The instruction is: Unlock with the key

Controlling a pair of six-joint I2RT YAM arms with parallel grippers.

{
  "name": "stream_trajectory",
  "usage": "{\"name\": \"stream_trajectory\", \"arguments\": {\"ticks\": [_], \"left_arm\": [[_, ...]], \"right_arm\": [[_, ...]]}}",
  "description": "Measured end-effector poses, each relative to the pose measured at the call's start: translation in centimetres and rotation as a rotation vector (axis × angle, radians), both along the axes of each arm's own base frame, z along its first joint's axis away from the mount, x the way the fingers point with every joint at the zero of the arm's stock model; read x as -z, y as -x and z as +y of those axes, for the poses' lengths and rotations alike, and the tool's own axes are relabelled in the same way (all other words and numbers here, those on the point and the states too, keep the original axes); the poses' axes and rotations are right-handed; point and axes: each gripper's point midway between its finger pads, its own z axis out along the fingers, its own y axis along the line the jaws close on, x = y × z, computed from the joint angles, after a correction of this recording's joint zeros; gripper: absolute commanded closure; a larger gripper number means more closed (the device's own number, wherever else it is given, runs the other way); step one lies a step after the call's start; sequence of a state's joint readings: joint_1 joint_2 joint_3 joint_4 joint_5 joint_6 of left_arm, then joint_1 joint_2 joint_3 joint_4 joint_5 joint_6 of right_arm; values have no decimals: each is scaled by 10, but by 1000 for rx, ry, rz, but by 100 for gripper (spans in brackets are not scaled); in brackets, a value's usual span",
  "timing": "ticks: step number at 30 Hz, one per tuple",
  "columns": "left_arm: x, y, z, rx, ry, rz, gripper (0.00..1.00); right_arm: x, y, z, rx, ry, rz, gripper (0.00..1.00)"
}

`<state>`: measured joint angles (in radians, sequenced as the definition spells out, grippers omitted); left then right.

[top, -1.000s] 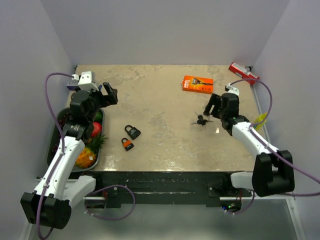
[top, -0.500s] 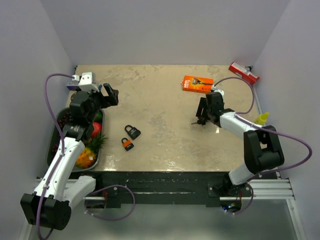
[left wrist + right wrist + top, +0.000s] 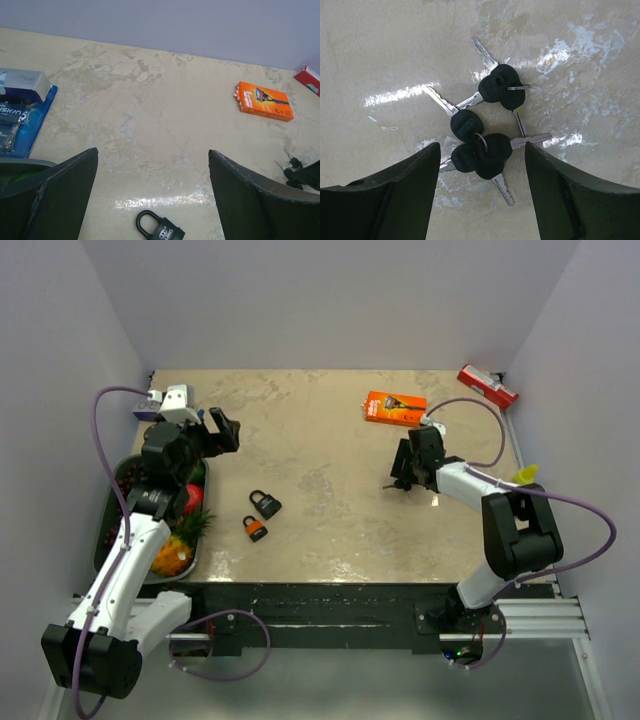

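Observation:
Two bunches of black-headed keys [image 3: 487, 125] lie on the beige table, right of centre in the top view [image 3: 400, 483]. My right gripper [image 3: 482, 172] is open, pointing down, its fingers either side of the nearer bunch. A black padlock [image 3: 265, 504] and a smaller orange-bodied padlock [image 3: 254, 528] lie left of centre. The black padlock shows at the bottom of the left wrist view [image 3: 159, 227]. My left gripper [image 3: 152, 180] is open and empty, raised above the table's left side [image 3: 221, 427].
An orange box [image 3: 394, 408] lies at the back right, also in the left wrist view [image 3: 263, 101]. A red pack [image 3: 487, 386] sits in the far right corner. A blue blister pack [image 3: 17, 110] lies at the left. A dark tray [image 3: 110, 515] holds fruit.
My right arm has swung left and lowered its open gripper over the keys. The left arm has barely moved. The padlocks lie where they were.

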<state>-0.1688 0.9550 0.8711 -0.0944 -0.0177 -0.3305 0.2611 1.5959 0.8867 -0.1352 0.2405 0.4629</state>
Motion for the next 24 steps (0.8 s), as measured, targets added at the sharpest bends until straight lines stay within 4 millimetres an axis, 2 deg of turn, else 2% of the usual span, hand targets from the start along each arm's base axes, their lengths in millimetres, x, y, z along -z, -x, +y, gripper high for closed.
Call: {"name": "stream_trajectory", "arguments": {"ticks": [5,12,24], "left_arm": [[0,0,-2,7,1,0,5],[0,1,-2,9,2,-1,5],[0,1,-2,9,3,-1,5]], "right_arm": [[15,4,4,1,-20,46,30],[16,5,13,-7,-59,49,33],[25,8,42,-66,-69,56,36]]}}
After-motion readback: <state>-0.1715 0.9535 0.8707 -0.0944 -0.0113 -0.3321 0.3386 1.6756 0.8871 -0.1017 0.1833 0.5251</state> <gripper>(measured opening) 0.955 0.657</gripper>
